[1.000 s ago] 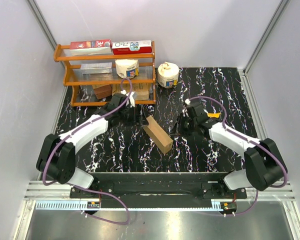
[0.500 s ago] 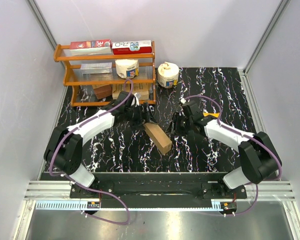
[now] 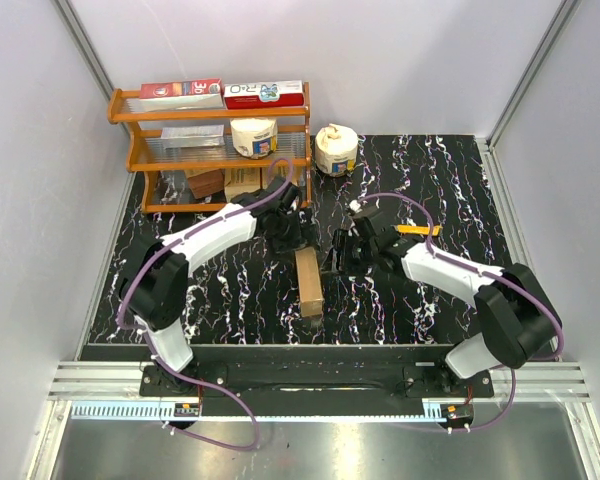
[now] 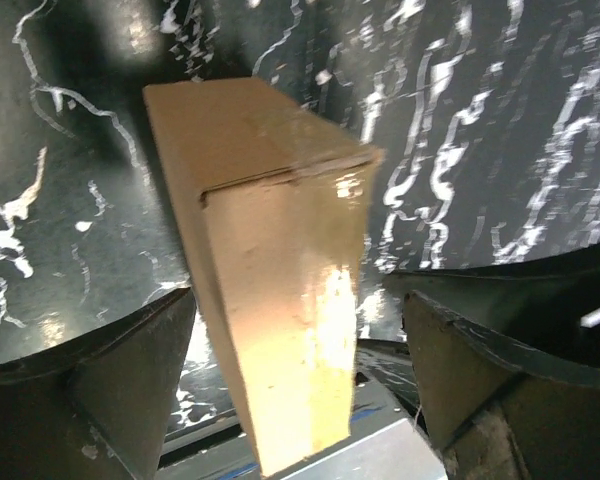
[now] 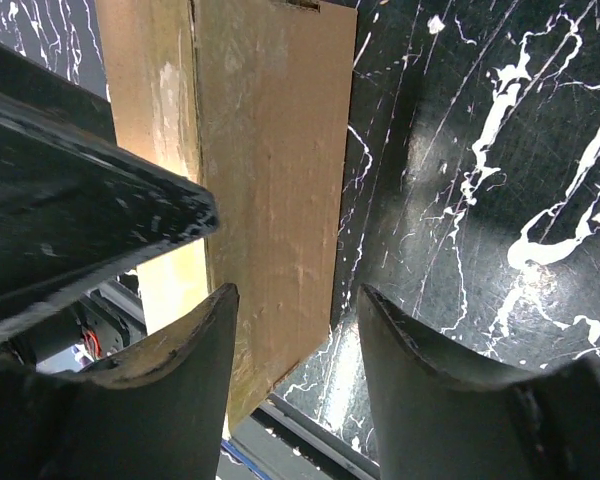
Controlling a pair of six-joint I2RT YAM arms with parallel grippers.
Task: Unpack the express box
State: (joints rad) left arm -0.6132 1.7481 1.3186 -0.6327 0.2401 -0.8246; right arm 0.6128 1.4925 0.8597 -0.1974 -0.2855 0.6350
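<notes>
Two claws on one carton, neither one gripping.

Top view: the express box lies flat on the table, mid-table, long axis running toward my bases. My left claw is at its far end. My right claw is just beside its far right edge.

Left wrist: left claw is wide open and straddles the express box across its narrow width. There's a clear gap to the right finger only; the left fingertip is right up against the box's side. A flap seam runs across the end of the box. The side face shows a glossy streak, probably tape, so I expect less friction there.

Right wrist: right claw has its jaws parted and holds nothing. One finger hangs over the cardboard face, the other over bare table, with the long edge of the box between them.

Handling, my read:
- Plain cardboard, likely light, so it will skid on the slick table if pushed.
- Stiff along edges and corners; the broad faces will dent under a hard pinch.
- Best hold is across the narrow width on the two long side walls, close to an end, squeezing lightly.
- One claw pins it, the other works the seam flap.
- Keep the pads off the glossy strip.
</notes>
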